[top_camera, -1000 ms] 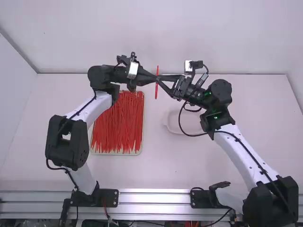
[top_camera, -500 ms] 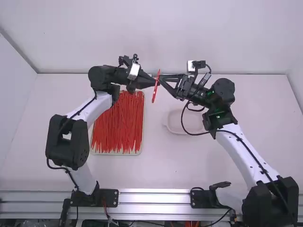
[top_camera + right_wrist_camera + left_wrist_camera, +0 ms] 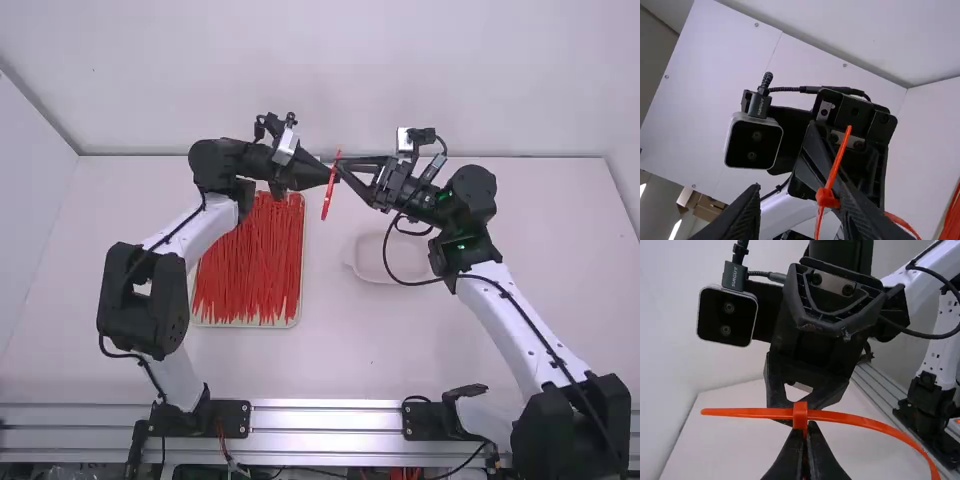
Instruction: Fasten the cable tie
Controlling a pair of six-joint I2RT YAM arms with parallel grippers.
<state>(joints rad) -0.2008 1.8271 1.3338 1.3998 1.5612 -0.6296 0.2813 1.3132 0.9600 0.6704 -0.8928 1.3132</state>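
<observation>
The left arm's black two-finger gripper (image 3: 802, 435) has its jaws clenched on the strap just behind the square head of a thin orange-red plastic cable tie (image 3: 800, 415). It holds the tie in the air over the far part of the white desk (image 3: 430, 330). The right arm's black gripper (image 3: 343, 168) meets it tip to tip, jaws parted, with the tie's head close by one of them. A flat tray of loose red ties (image 3: 250, 260) lies on the desk by the left arm.
</observation>
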